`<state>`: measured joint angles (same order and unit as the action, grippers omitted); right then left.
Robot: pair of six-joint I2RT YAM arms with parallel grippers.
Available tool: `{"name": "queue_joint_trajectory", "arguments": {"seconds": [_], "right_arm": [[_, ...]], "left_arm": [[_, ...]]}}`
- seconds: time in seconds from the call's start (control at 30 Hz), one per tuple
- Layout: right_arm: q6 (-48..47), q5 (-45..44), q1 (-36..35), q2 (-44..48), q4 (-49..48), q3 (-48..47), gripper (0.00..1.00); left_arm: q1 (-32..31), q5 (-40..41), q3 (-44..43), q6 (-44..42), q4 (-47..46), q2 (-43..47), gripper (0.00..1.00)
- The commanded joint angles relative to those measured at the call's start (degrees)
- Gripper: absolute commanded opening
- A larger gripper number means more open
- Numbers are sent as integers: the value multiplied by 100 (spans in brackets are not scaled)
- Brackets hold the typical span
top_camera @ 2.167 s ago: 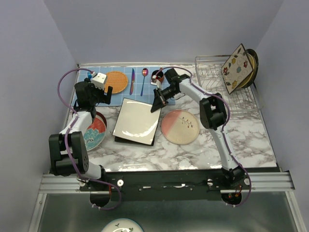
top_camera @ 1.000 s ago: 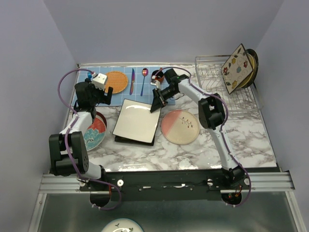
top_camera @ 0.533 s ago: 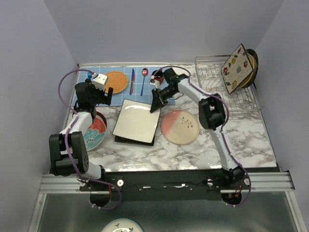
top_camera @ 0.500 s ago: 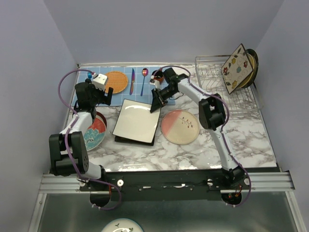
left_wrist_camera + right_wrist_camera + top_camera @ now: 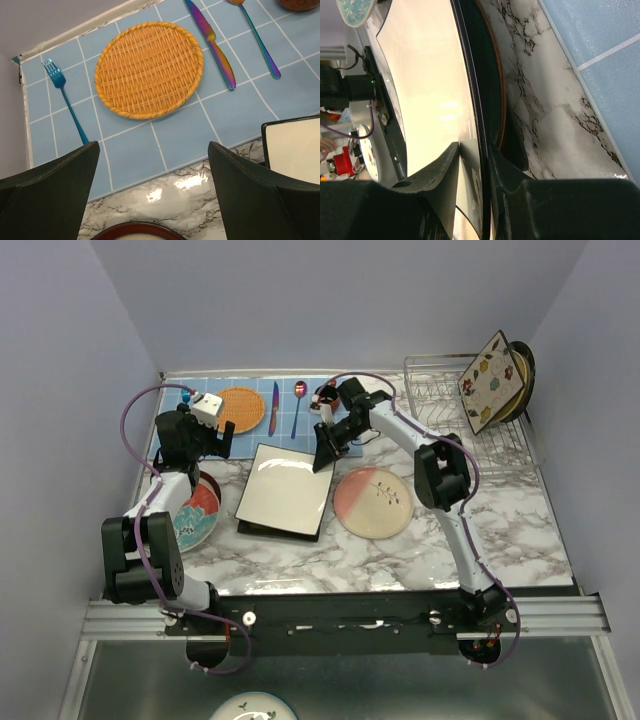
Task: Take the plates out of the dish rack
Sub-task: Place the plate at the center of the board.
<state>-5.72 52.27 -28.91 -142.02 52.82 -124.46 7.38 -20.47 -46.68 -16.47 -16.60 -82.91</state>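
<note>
Top external, right hand (image 5: 322, 458) loosened around square cream plate (image 5: 285, 490), plate barely shifted, left hand (image 5: 152, 150) spread wide.

you are seeing an orange woven mat (image 5: 149, 70) lying on a blue tiled placemat (image 5: 175, 145). a blue fork (image 5: 67, 102) is lying just left of it; an iridescent knife (image 5: 212, 42) and a spoon (image 5: 255, 37) are lying to its right. the marble tabletop (image 5: 165, 192) is showing at the placemat's near edge.

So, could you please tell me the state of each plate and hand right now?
left hand, open and empty
right hand, part open around the square cream plate's rim
square cream plate, lying on a dark plate
flowered plate, upright in the dish rack
pink plate, flat on the table
</note>
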Motion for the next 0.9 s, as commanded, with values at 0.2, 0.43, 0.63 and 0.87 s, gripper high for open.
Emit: {"name": "queue_joint_trajectory", "arguments": {"seconds": [0.2, 0.43, 0.63, 0.87], "right_arm": [[-351, -841, 43, 60, 123, -78, 35], [-351, -885, 43, 113, 124, -17, 35], [-404, -955, 43, 156, 176, -52, 36], [-606, -964, 43, 192, 360, -52, 44]], "left_arm": [[18, -159, 80, -67, -98, 118, 99], [18, -185, 53, -49, -89, 74, 99], [18, -186, 53, -76, -63, 91, 99], [18, -194, 1, -85, -36, 91, 99]]}}
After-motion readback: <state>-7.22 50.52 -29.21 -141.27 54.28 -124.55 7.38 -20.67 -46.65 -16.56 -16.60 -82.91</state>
